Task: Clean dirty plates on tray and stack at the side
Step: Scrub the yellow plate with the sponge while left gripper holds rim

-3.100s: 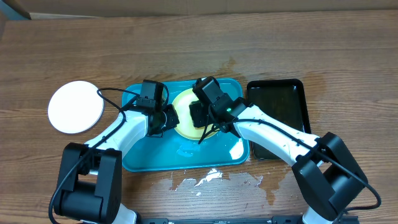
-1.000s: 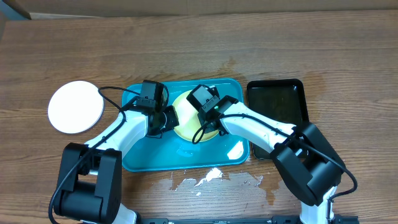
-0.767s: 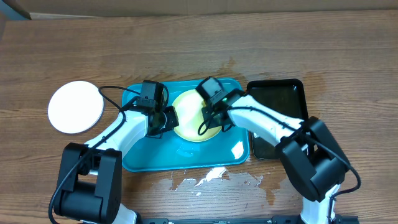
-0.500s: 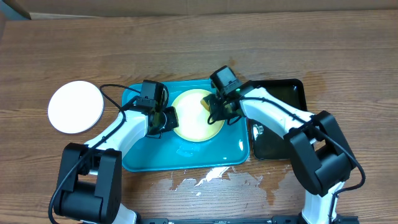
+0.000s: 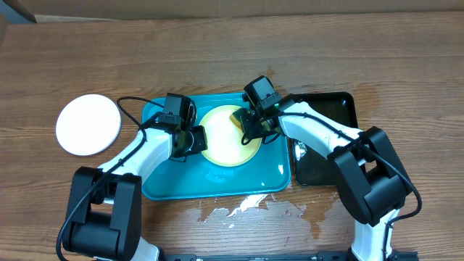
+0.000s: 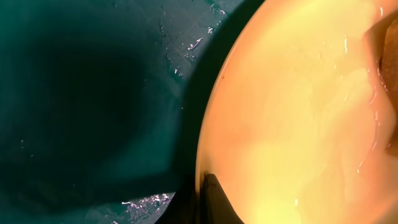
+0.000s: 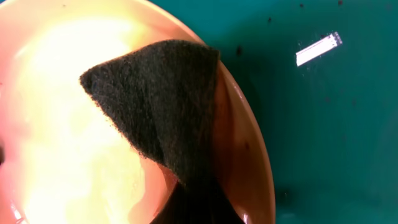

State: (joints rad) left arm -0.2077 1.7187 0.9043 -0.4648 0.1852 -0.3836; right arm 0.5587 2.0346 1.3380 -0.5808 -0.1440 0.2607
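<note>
A pale yellow plate [image 5: 226,138] lies wet on the turquoise tray [image 5: 181,181]. My left gripper [image 5: 196,139] is shut on the plate's left rim; in the left wrist view its dark fingertips [image 6: 208,196] pinch the edge of the plate [image 6: 298,118] above the tray [image 6: 87,93]. My right gripper [image 5: 246,125] is shut on a dark scouring pad [image 7: 161,102], which rests on the plate's upper right rim [image 7: 249,155]. A white plate [image 5: 88,124] sits on the table left of the tray.
A smaller black tray [image 5: 325,119] lies right of the turquoise one, partly under my right arm. Water drops and glare mark the turquoise tray floor [image 7: 317,50]. A wet patch shines white on the table in front of the turquoise tray.
My right gripper has come down and shut on the pad. The left gripper and the plate have stayed put.
</note>
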